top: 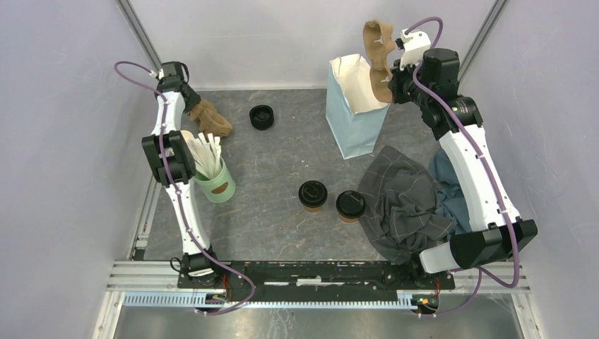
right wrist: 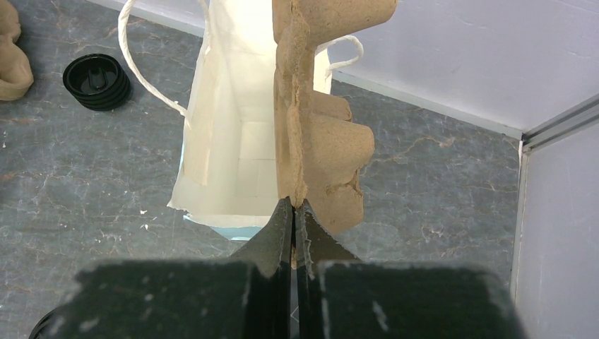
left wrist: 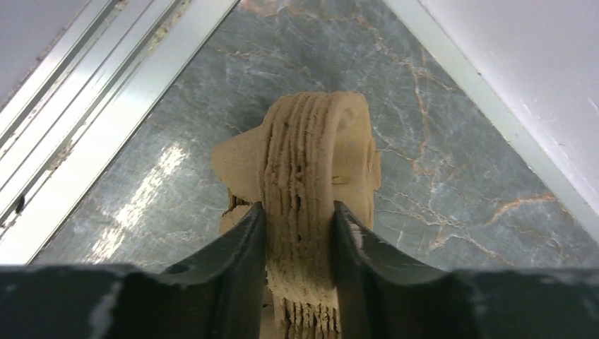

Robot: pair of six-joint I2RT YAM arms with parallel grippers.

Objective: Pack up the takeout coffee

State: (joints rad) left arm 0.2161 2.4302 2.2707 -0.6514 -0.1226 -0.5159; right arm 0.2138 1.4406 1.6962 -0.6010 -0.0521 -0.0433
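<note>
1. Two small brown paper cups with round black plastic lids (top: pixel 312 195) (top: pixel 350 205) stand upright, just beside each other, on the grey marbled worktop (top: pixel 282 155), near a crumpled grey cloth (top: pixel 402 205).
2. Left tool (left wrist: pixel 297 212): clamped on a stack of brown moulded-pulp cup carriers (left wrist: pixel 314 141) near the far left corner.
3. Right tool (right wrist: pixel 293 212): jaws together, pinching the edge of a single brown pulp carrier (right wrist: pixel 321 141) above the open light-blue paper bag (right wrist: pixel 240 127).

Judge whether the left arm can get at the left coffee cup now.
Probably not yet: its end effector is shut on the stack of pulp cup carriers; otherwise the path looks free.
</note>
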